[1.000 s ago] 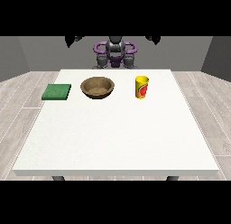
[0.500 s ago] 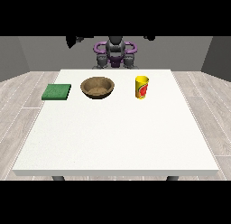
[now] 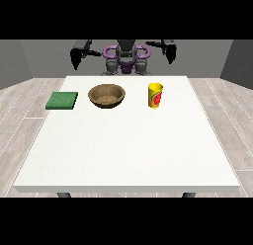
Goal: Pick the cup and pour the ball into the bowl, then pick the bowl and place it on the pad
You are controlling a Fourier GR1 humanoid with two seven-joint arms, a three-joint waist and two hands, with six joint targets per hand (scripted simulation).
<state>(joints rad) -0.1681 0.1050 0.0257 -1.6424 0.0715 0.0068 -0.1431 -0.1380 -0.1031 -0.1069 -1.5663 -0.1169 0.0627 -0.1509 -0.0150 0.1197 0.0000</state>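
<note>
views: one, front | stands across the desk (image 3: pixel 128 150), raised, angled down | faces robot (image 3: pixel 126 59), far at top | whole desktop visible

We see a bare test room: a large white bench (image 3: pixel 128 150) on a pale plank floor (image 3: pixel 24 105), plain grey walls (image 3: pixel 44 56), no furnishings.

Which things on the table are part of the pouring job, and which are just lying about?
For the job: cup, bowl, pad. The ball is not visible, presumably inside the cup.
Lying about: nothing else sits on the table.
</note>
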